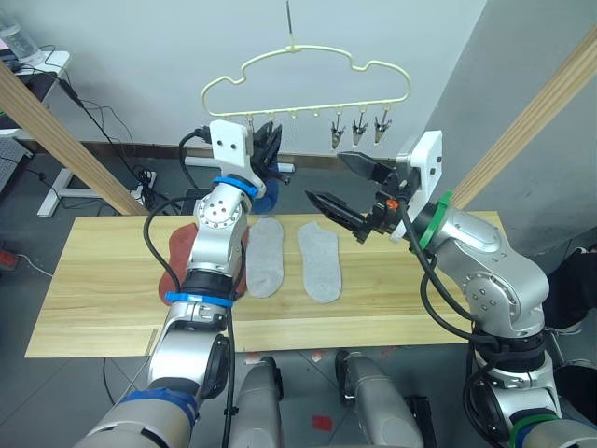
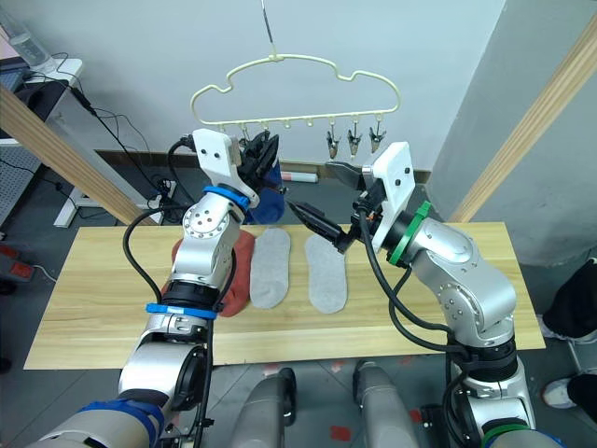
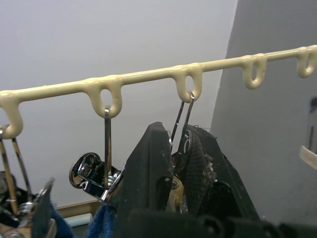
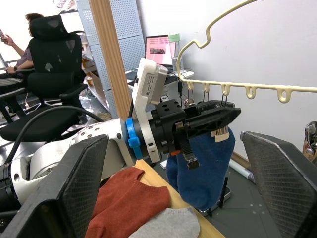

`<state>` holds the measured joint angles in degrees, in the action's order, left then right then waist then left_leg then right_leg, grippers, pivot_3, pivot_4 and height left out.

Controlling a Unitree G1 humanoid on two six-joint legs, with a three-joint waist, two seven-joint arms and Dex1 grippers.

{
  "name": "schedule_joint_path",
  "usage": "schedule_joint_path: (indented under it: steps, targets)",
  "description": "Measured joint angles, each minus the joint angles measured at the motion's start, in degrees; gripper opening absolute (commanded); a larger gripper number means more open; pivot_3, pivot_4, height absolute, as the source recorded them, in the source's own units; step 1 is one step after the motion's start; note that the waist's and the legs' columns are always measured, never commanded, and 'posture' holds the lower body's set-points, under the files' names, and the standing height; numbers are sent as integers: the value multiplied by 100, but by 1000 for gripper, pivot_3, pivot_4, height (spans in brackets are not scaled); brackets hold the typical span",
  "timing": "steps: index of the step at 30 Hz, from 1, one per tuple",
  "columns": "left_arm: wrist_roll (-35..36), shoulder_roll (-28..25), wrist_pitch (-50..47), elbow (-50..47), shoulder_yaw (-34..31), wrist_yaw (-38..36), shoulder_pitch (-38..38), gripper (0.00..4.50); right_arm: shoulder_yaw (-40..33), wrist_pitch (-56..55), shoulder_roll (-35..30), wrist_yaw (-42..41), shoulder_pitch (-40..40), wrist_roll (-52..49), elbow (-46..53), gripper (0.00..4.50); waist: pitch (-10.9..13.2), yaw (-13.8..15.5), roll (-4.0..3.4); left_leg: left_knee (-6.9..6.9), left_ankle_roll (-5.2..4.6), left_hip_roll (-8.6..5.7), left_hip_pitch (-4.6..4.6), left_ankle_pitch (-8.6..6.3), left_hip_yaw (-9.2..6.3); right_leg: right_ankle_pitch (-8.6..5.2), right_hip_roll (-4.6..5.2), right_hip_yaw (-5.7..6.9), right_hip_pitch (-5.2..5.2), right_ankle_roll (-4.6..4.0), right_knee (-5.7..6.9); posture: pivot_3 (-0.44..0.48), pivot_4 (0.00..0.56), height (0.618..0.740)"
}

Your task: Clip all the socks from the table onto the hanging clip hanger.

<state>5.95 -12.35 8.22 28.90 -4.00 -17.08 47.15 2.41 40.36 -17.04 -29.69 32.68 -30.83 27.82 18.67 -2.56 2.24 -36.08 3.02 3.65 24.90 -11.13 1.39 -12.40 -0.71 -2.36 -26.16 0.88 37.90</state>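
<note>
Rust-red sock [image 2: 235, 271] half hidden under the left arm at nine o'clock, left gripper [image 4: 218, 116] clenched on a metal clip [image 3: 181, 144] above a hanging blue sock [image 4: 200, 168], two grey socks [image 1: 294, 257] centre-table, right gripper [image 1: 347, 191] spread empty at three o'clock.

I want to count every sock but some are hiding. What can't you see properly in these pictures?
- Rust-red fabric socks: eye views, mostly behind the left arm, so their number is unclear.
- Blue fabric sock hanging at the pale yellow wire clip hanger: right wrist view; whether one or two, and its clip, is hidden by the left gripper.
- Small metal clip: left wrist view, its bite behind the gripper's black fingers.
</note>
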Motion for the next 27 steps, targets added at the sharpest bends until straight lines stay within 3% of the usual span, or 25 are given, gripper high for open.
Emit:
schedule_joint_path:
  steps: [5, 9, 11, 20, 23, 27]
  targets:
    - [6, 0, -45, -21, -27, -18, -3, 252, 46, -12, -39, 96, -73, 129, -101, 4500, 0, 0, 0, -1, 0, 0, 0, 0, 0, 0, 0, 0, 1, 0, 0, -84, 315, 740]
    - [207, -80, -671, -518, -67, -191, -139, 252, 914, -166, -674, 100, -301, 1200, -1221, 4500, 0, -1, 1, -2, 0, -1, -1, 0, 5, 0, 2, -4, -1, 0, 2, -63, 314, 740]
    - [478, -218, -1326, -985, -92, -408, -263, 252, 1273, -331, -659, 12, -240, 1550, -1921, 4500, 0, -35, 1, -2, 0, 1, -2, 1, 5, 0, 0, -4, -2, 0, 5, -47, 315, 740]
    - [2458, -1068, -5420, -2857, -532, -1092, -365, 252, 2039, -1553, 156, -514, 826, 2571, -4691, 4500, -3, -95, 4, -3, 1, 6, -11, 2, -4, 0, -8, -2, 0, 0, 17, -12, 308, 740]
    - [2989, -1357, -6243, -3122, -796, -1215, -368, 252, 2041, -1913, 529, -490, 1161, 2798, -5672, 4500, -3, -72, 4, -2, 1, 6, -10, 1, -6, 0, -8, 1, 1, 0, 13, -11, 305, 740]
    - [3126, -1633, -6450, -3152, -896, -1271, -368, 252, 2038, -2637, 1006, -260, 1655, 3199, -7077, 4500, -4, -59, 6, -2, 1, 2, -10, 1, -3, 1, -2, -1, 2, -1, 11, -2, 304, 740]
